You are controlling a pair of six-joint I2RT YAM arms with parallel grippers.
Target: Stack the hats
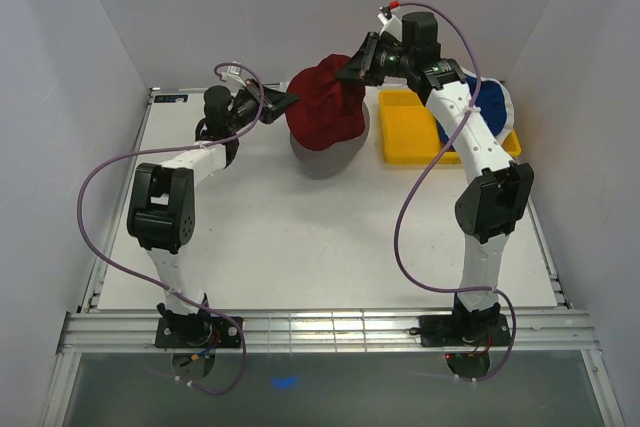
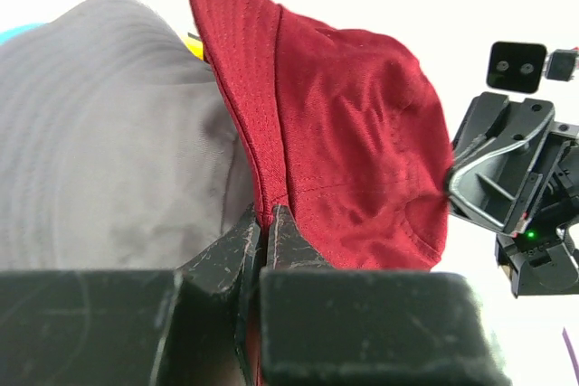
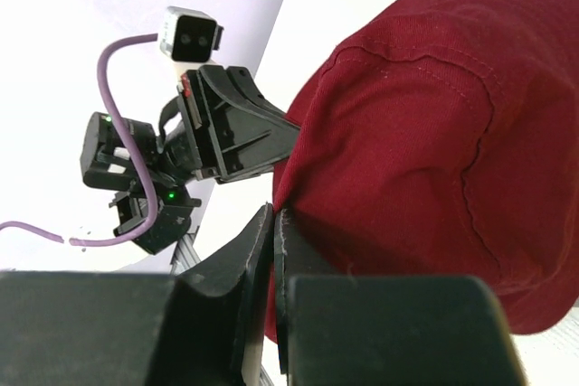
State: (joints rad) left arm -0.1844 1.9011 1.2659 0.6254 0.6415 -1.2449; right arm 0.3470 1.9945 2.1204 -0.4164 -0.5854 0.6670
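Legible text: none. One small dark label [image 1: 172, 99] is carried at the far left corner of the table [image 1: 300, 247]. Pale characters are seen on it in the right wrist view, but they are too blurred to be read.

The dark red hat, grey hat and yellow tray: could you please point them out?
dark red hat [image 1: 325, 107], top view, crown.
grey hat [image 2: 109, 133], left wrist view, crown.
yellow tray [image 1: 406, 133], top view, bare floor.

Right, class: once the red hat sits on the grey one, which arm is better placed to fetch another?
Right, probably. Left fingers and right fingers pinch the red hat, but the blue hat and white hat lie at the yellow tray, beside the right arm.
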